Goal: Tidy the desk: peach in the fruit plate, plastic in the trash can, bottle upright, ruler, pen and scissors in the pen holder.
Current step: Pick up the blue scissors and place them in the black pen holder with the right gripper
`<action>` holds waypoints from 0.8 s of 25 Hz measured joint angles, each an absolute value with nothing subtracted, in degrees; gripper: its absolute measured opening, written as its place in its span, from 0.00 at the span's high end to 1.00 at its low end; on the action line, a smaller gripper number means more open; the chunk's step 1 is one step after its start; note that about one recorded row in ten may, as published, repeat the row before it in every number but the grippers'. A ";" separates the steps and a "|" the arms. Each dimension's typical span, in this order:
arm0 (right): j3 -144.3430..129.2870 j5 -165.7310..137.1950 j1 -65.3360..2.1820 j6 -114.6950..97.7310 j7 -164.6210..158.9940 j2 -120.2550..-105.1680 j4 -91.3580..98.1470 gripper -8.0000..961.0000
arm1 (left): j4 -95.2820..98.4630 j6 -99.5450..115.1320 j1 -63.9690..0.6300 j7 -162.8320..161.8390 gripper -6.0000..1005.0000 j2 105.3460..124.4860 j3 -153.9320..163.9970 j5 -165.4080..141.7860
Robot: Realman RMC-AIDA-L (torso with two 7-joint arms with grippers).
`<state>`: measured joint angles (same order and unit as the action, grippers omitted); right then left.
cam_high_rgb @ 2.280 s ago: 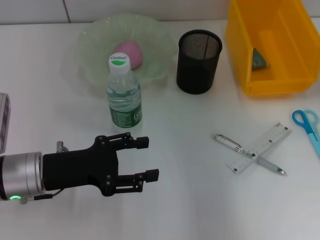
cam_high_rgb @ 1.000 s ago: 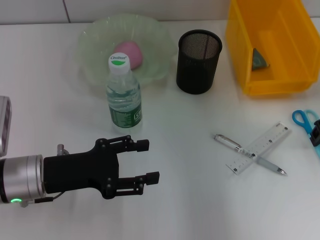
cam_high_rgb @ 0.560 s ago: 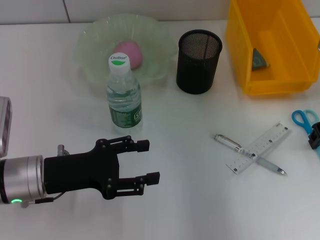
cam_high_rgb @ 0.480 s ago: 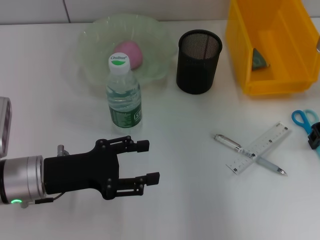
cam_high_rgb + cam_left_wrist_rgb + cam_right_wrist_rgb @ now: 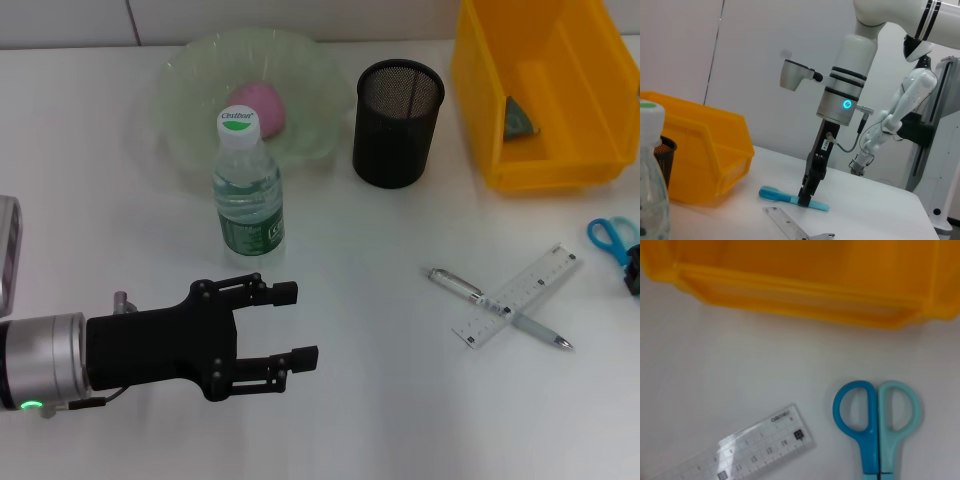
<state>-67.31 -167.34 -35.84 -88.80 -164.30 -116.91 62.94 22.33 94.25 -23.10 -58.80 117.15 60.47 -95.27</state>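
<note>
The pink peach (image 5: 258,107) lies in the clear fruit plate (image 5: 190,70). The bottle (image 5: 246,190) stands upright in front of the plate. The ruler (image 5: 520,296) lies across the pen (image 5: 500,310) on the table. The blue scissors (image 5: 612,238) lie at the right edge. My right gripper (image 5: 634,277) is down on their blades, as the left wrist view shows (image 5: 806,200). A green plastic piece (image 5: 518,118) lies in the yellow bin (image 5: 560,160). The black mesh pen holder (image 5: 397,122) is empty. My left gripper (image 5: 285,325) is open and empty, near the table's front left.
The right wrist view shows the scissors' handles (image 5: 875,410), the ruler's end (image 5: 750,450) and the bin's wall (image 5: 790,285). In the left wrist view the scissors (image 5: 785,195) lie beside the bin (image 5: 700,150), with the bottle (image 5: 650,190) close by.
My right gripper has come into view at the right edge and settled over the scissors' blades. My left arm has barely moved.
</note>
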 joint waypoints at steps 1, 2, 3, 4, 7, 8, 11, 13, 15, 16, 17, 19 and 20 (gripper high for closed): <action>-67.20 -167.34 -35.43 -88.80 -164.29 -116.73 63.57 0.79 | 22.33 94.35 -23.09 -58.79 0.23 117.08 60.47 -95.26; -67.14 -167.34 -34.94 -88.86 -164.28 -116.57 64.33 0.79 | 22.33 94.35 -23.09 -58.79 0.23 117.08 60.47 -95.26; -67.02 -167.34 -34.48 -88.97 -164.26 -116.39 65.18 0.79 | 22.33 94.41 -23.09 -58.79 0.23 117.06 60.47 -95.24; -66.05 -167.34 -33.67 -89.17 -164.18 -115.93 66.75 0.79 | 22.33 94.45 -23.10 -58.79 0.23 116.97 60.47 -95.21; -64.22 -167.34 -32.97 -89.25 -163.93 -115.43 68.09 0.79 | 22.33 94.50 -23.22 -58.79 0.23 116.93 60.47 -95.20; -62.85 -167.34 -32.71 -89.26 -163.71 -115.13 68.67 0.79 | 22.33 94.52 -23.32 -58.80 0.23 116.92 60.47 -95.19; -57.47 -167.35 -32.40 -88.74 -162.66 -114.06 69.61 0.79 | 22.33 94.59 -23.50 -58.81 0.23 116.91 60.47 -95.18; -53.50 -167.35 -31.92 -87.52 -161.80 -113.56 70.92 0.79 | 22.33 94.71 -23.54 -58.86 0.23 116.90 60.47 -95.17; -50.36 -167.31 -31.13 -85.59 -161.02 -113.41 73.01 0.79 | 22.33 94.98 -23.55 -59.06 0.23 116.85 60.47 -95.09; -48.89 -167.11 -30.57 -84.25 -160.57 -113.56 74.68 0.79 | 22.32 95.09 -23.55 -59.18 0.23 116.81 60.47 -95.02; -47.68 -166.45 -29.74 -82.72 -159.94 -113.95 76.67 0.79 | 22.32 95.11 -23.55 -59.28 0.23 116.77 60.47 -94.96; -45.86 -160.23 -26.62 -77.43 -157.28 -115.97 82.89 0.79 | 22.32 95.12 -23.56 -59.45 0.23 116.70 60.41 -94.82; -45.86 -160.23 -26.62 -77.43 -157.28 -115.97 82.89 0.79 | 22.32 95.12 -23.56 -59.45 0.23 116.70 60.41 -94.82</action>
<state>-45.86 -160.23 -26.62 -77.43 -157.28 -115.97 82.89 22.32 95.12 -23.56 -59.45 116.70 60.41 -94.82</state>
